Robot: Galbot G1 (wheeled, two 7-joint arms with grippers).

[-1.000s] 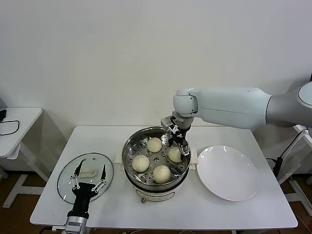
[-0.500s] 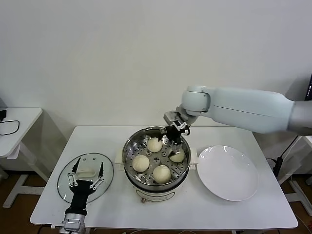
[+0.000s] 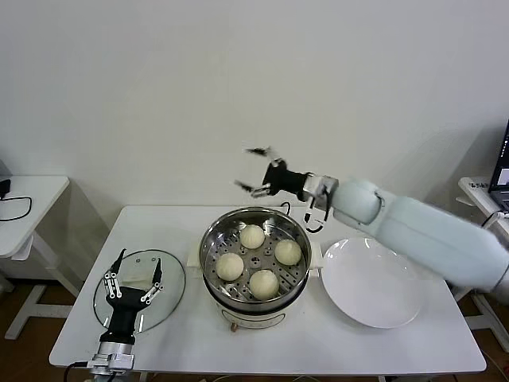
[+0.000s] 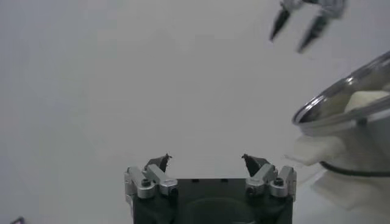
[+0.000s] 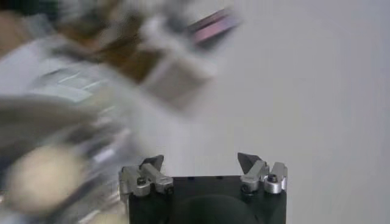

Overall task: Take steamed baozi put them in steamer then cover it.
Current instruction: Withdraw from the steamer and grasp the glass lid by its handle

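Four cream-white baozi (image 3: 253, 236) lie on the perforated tray inside the shiny steamer (image 3: 213, 239) at the table's middle. The glass cover (image 3: 169, 274) with its white handle lies flat on the table to the steamer's left. My right gripper (image 3: 256, 169) is open and empty, raised above and behind the steamer's far rim. My left gripper (image 3: 132, 280) is open and empty over the near part of the cover. The left wrist view shows the steamer's rim (image 4: 341, 97) and the right gripper's fingertips (image 4: 279, 24) far off.
An empty white plate (image 3: 371, 282) lies to the right of the steamer. The steamer stands on a white electric base (image 3: 238, 320). A second white table (image 3: 24, 199) stands at the far left. A white wall is behind.
My right gripper has let go of the last baozi and risen up and back out of the steamer. My left gripper has drawn slightly left over the cover.
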